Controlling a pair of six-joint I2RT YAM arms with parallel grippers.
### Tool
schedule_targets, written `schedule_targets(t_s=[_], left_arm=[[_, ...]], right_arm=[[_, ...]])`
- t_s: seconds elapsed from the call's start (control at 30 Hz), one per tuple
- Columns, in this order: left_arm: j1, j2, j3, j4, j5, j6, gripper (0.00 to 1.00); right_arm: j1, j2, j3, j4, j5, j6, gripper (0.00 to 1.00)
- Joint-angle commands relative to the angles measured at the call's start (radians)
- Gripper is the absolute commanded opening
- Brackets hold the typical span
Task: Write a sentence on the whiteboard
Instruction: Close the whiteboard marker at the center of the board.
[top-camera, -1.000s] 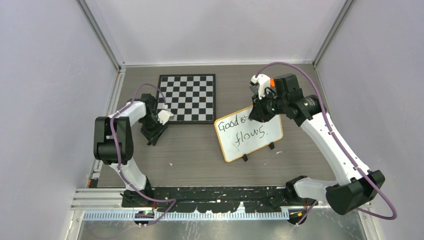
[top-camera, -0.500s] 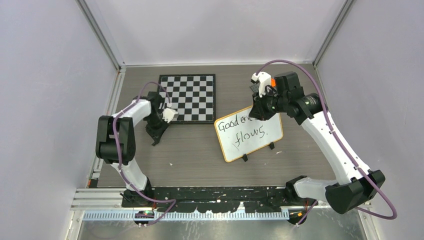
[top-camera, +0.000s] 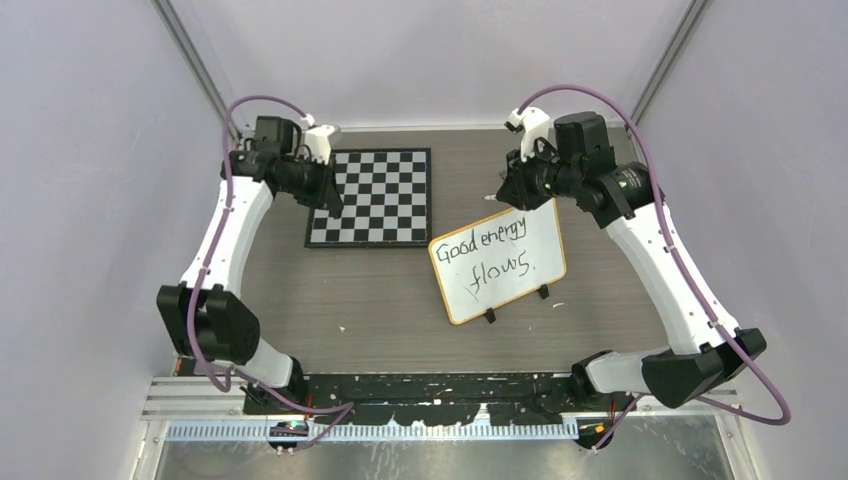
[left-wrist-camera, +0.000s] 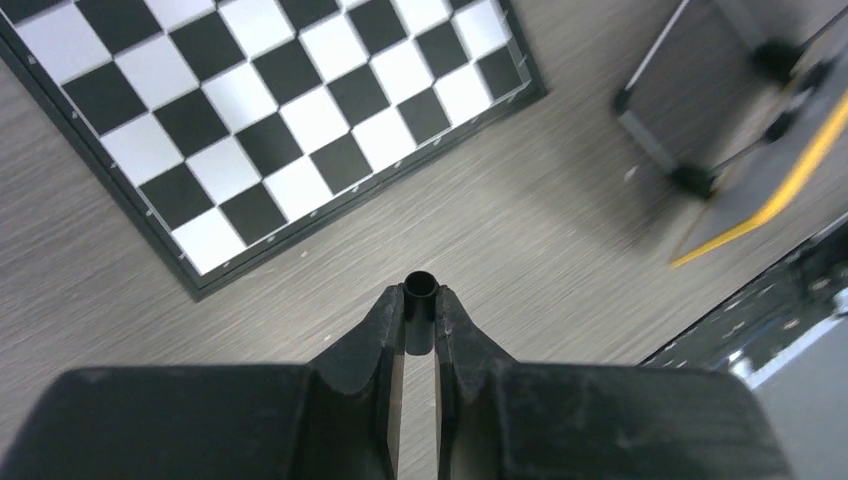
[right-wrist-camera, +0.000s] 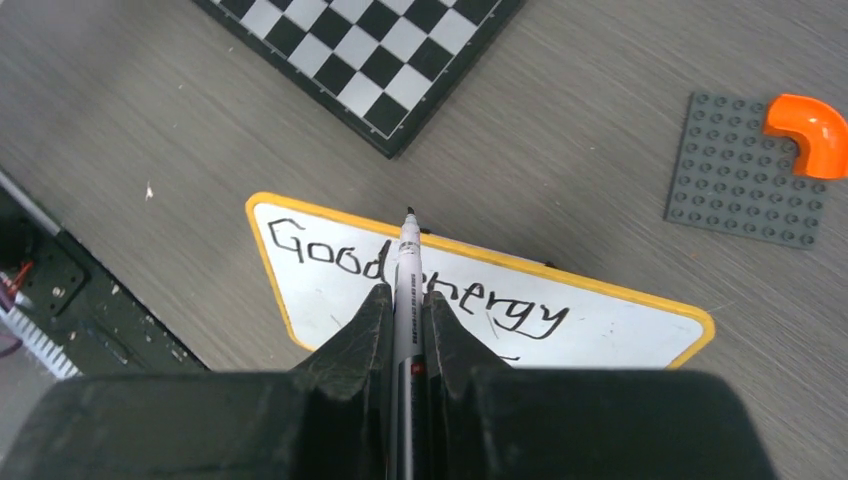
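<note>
The whiteboard (top-camera: 498, 262), white with a yellow-orange rim, stands tilted on black feet at mid-table and reads "Good energy flows". It also shows in the right wrist view (right-wrist-camera: 610, 322), and its yellow edge shows in the left wrist view (left-wrist-camera: 790, 180). My right gripper (top-camera: 511, 187) is raised behind the board's far rim and is shut on a white marker (right-wrist-camera: 408, 262). The marker's black tip points past the rim, off the writing surface. My left gripper (top-camera: 333, 203) hovers over the chessboard's left edge, shut on a small black marker cap (left-wrist-camera: 421, 302).
A black-and-white chessboard (top-camera: 375, 195) lies at the back, left of the whiteboard. A grey studded baseplate (right-wrist-camera: 735, 175) with an orange curved piece (right-wrist-camera: 810, 130) lies beyond the board near my right gripper. Walls enclose the table on three sides.
My left arm rose and swung from the table left of the chessboard up to its back left edge. My right gripper lifted the marker back off the board, uncovering the whole word "energy".
</note>
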Motion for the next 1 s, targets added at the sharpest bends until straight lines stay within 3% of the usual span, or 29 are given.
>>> schedule_targets(t_s=[0.0,0.13,0.3,0.47,0.63,0.8,0.97], left_arm=[[0.000,-0.095,0.062,0.098,0.093,-0.309,0.00],[0.009,-0.167,0.029,0.241,0.056,-0.562,0.00],[0.048,-0.211,-0.027,0.365,0.164,-0.853,0.00],[0.138,-0.263,-0.131,0.545,0.317,-1.163,0.00],[0.186,-0.312,-0.309,0.901,0.452,-1.564,0.00],[0.181,-0.359,-0.462,1.140,0.465,-1.778,0.00],[0.172,-0.414,-0.535,1.268,0.454,-1.876,0.00]], right_arm=[[0.018,0.008,0.076,0.066,0.105,0.064,0.00],[0.095,-0.005,0.096,0.133,0.164,0.001,0.00],[0.290,-0.045,0.062,0.297,0.349,-0.188,0.00],[0.481,-0.115,-0.141,0.684,0.544,-0.466,0.00],[0.636,-0.134,-0.344,1.086,0.620,-0.756,0.00],[0.759,-0.091,-0.512,1.444,0.654,-1.028,0.00],[0.835,-0.048,-0.543,1.524,0.680,-1.151,0.00]])
